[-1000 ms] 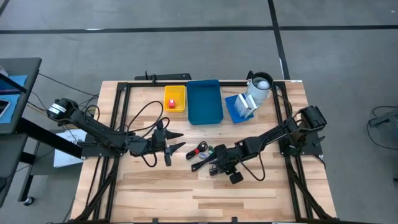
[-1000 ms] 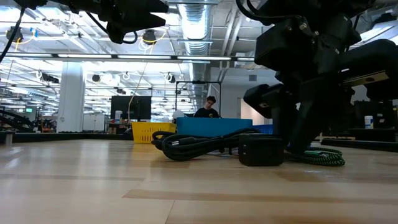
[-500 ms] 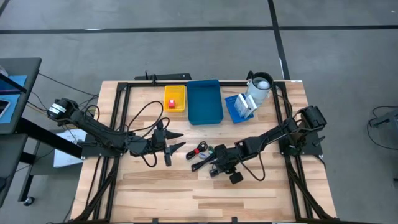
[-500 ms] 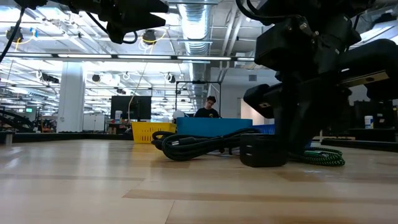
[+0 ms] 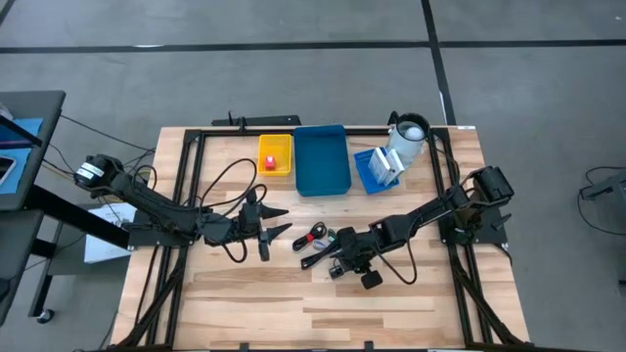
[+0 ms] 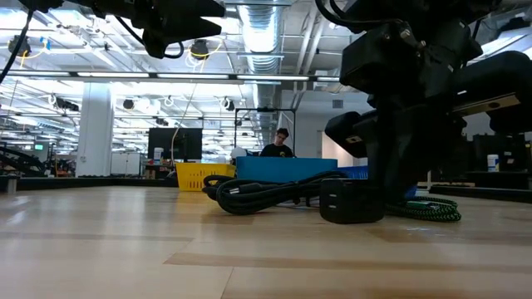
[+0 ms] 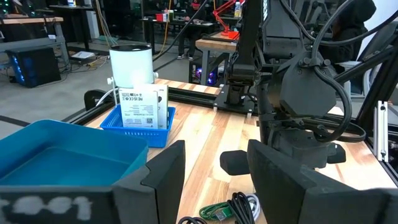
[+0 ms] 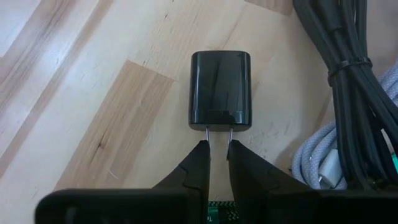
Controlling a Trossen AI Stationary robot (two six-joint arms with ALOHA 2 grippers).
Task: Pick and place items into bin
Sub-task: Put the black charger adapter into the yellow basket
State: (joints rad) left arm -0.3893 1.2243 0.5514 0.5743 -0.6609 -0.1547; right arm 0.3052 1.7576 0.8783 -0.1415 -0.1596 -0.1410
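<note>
The charger has tilted slightly; right gripper (image 8: 216, 155) has just closed on the black charger's (image 8: 220, 89) prongs; left gripper (image 5: 275, 221) open

High: I look straight down on the pale wooden slatted table (image 5: 245, 303) | low: level at tabletop | wrists: close, forward | all but the left wrist share the small black plug-in charger block (image 8: 220, 90).

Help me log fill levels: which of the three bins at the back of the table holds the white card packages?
The small blue basket, rightmost of the three beside the white cup. The big blue bin looks empty, and the yellow bin holds a red piece.
</note>
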